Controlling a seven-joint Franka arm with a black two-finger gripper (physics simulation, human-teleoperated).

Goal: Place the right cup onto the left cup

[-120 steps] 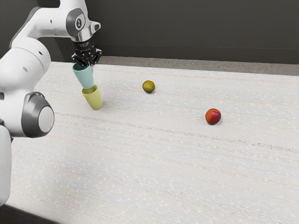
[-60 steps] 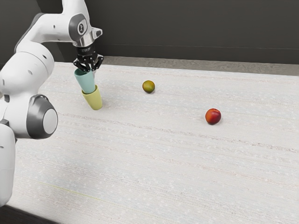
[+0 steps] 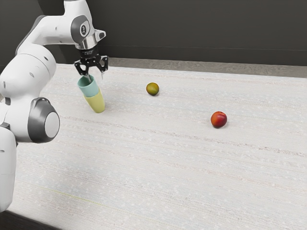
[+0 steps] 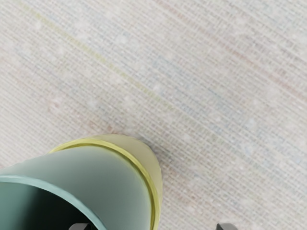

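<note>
Exterior cam: off the arm's side, raised, well back, angled down across the desk (image 3: 182, 167). Dark wall (image 3: 192, 28) at 12 o'clock, arm (image 3: 33, 67) spanning 8 to 11. Wrist cam: close in, facing steeply down at the desk. Overlap: teal cup (image 3: 89, 87), yellow cup (image 3: 97, 103), desk beside them; exterior has that at 10 o'clock.

The white arm (image 3: 29, 72) has rounded, dark grey-trimmed joints. Above its black gripper (image 3: 95, 75) sit a silvery collar (image 3: 88, 43) and a small round emblem (image 3: 83, 29).
</note>
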